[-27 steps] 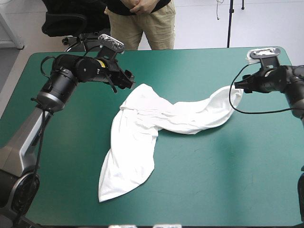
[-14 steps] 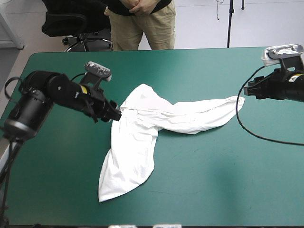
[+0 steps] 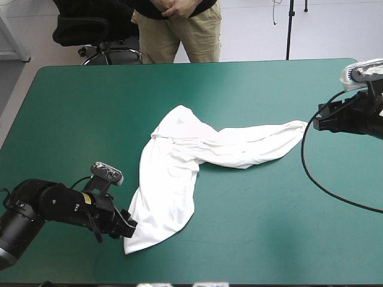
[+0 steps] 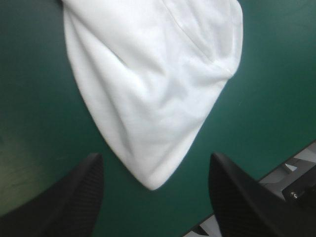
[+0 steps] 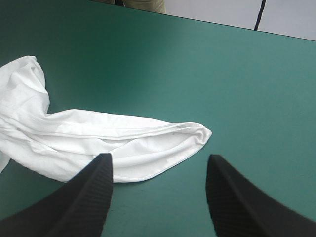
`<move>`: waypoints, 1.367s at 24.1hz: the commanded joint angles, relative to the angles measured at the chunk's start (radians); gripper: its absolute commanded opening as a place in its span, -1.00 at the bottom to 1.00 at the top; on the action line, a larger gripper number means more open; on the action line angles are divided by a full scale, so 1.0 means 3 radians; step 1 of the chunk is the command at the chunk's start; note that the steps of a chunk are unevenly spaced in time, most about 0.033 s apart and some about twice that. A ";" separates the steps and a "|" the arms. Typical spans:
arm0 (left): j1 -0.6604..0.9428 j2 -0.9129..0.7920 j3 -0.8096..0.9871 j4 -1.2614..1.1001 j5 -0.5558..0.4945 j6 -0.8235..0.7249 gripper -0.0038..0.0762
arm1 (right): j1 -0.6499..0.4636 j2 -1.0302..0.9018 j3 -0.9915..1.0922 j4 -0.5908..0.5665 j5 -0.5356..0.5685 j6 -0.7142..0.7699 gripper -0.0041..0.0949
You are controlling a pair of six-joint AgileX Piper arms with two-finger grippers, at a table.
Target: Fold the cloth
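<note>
Left pincer, right pincer both spread; T-shirt L-shaped, ends pointing at each.

Only one pointed corner of the T-shirt showed in the left wrist view; the rest ran out of frame. The right wrist view also cut off its far part. From above, bunched folds hid the sleeves, but the right gripper's fingers showed clearly.

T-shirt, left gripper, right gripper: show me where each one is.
T-shirt (image 3: 173,173): high view, middle of the white fabric.
left gripper (image 3: 130,229): high view, between its fingertips.
right gripper (image 3: 315,123): high view, between its fingertips.
</note>
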 commanded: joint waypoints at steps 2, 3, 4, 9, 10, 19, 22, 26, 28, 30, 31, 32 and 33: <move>-0.0017 -0.0044 0.0332 -0.0335 -0.0415 0.0230 0.20 | -0.0013 -0.0060 -0.0105 0.0083 -0.0184 -0.0032 0.14; -0.0017 -0.0044 0.0487 -0.0298 -0.0543 0.0238 0.20 | -0.0013 -0.0060 -0.0105 0.0083 -0.0184 -0.0032 0.12; -0.0017 -0.0044 0.0559 -0.0253 -0.0610 0.0238 0.20 | -0.0013 -0.0060 -0.0105 0.0083 -0.0184 -0.0032 0.11; -0.0017 0.0004 0.0892 -0.0230 -0.1069 0.0319 0.20 | -0.0013 -0.0060 -0.0105 0.0088 -0.0184 -0.0032 0.11; -0.0017 0.0097 0.0955 -0.0361 -0.1128 0.0428 0.20 | -0.0013 -0.0054 -0.0105 0.0088 -0.0190 -0.0032 0.11; -0.0017 0.0590 0.0970 -0.0568 -0.1159 0.0665 -0.95 | -0.0013 0.0105 -0.0105 0.0096 -0.0182 -0.0057 0.11; -0.0017 0.0590 0.0970 -0.0606 -0.1174 0.0672 -0.95 | -0.0013 0.0178 -0.0105 0.0041 -0.0217 -0.0104 0.11; -0.0017 0.0590 0.0945 -0.0606 -0.1167 0.0672 -0.95 | -0.0013 0.0421 -0.0105 -0.0119 -0.0260 -0.0038 0.11; -0.0017 0.0590 0.0945 -0.0606 -0.1167 0.0672 -0.95 | -0.0013 0.0606 -0.0105 -0.0167 -0.0260 -0.0009 0.11; -0.0017 0.0590 0.0945 -0.0606 -0.1167 0.0672 -0.95 | -0.0019 0.0789 -0.0105 -0.0167 -0.0274 -0.0009 0.11; -0.0017 0.0590 0.0945 -0.0606 -0.1167 0.0672 -0.95 | -0.0019 0.0892 -0.0105 -0.0167 -0.0288 -0.0009 0.11; -0.0017 0.0590 0.0945 -0.0606 -0.1167 0.0672 -0.95 | -0.0019 0.0998 -0.0105 -0.0175 -0.0306 -0.0009 0.11; -0.0017 0.0590 0.0945 -0.0606 -0.1167 0.0672 -0.95 | -0.0019 0.1104 -0.0105 -0.0184 -0.0334 -0.0009 0.11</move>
